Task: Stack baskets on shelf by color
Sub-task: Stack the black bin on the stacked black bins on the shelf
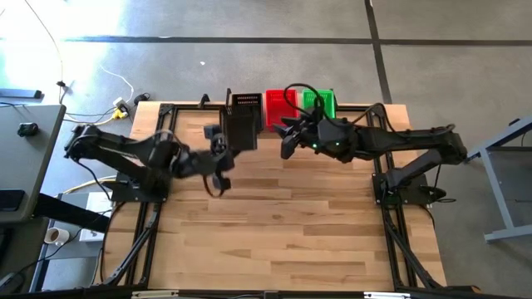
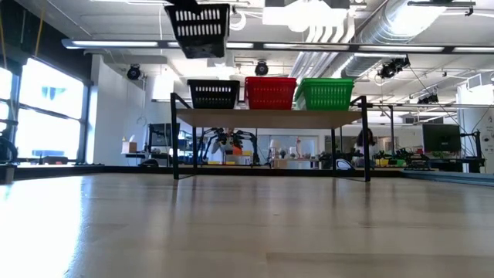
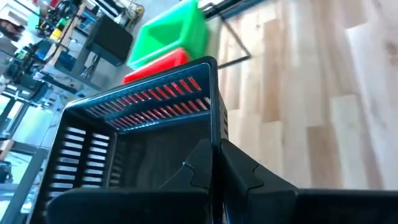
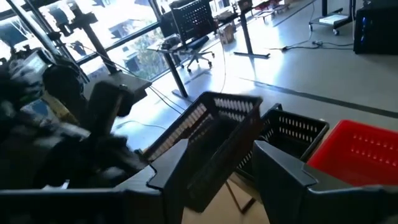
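Note:
A black basket [image 2: 198, 27] hangs high over the table, above and in front of the shelf's left end, with my left gripper [image 1: 224, 149] shut on it. The shelf [image 2: 270, 118] stands at the table's far edge and carries a black basket [image 2: 214, 94], a red basket [image 2: 270, 93] and a green basket [image 2: 326, 94] side by side. My right gripper [image 1: 285, 137] is open in the air just right of the held basket and in front of the red basket [image 1: 274, 108]. Nothing is between its fingers. My left gripper holds the black basket by the rim of one side wall [image 3: 216, 134]. One finger [image 3: 198, 169] is inside the basket and one finger [image 3: 244, 175] is outside. The fingers come from the table's left, slanting slightly down. The basket is lifted clear with its open side up.
The wooden tabletop [image 2: 247, 224] in front of the shelf is bare. Black frame rails [image 1: 150, 224] run along both sides of the table. The room beyond holds desks, chairs and equipment.

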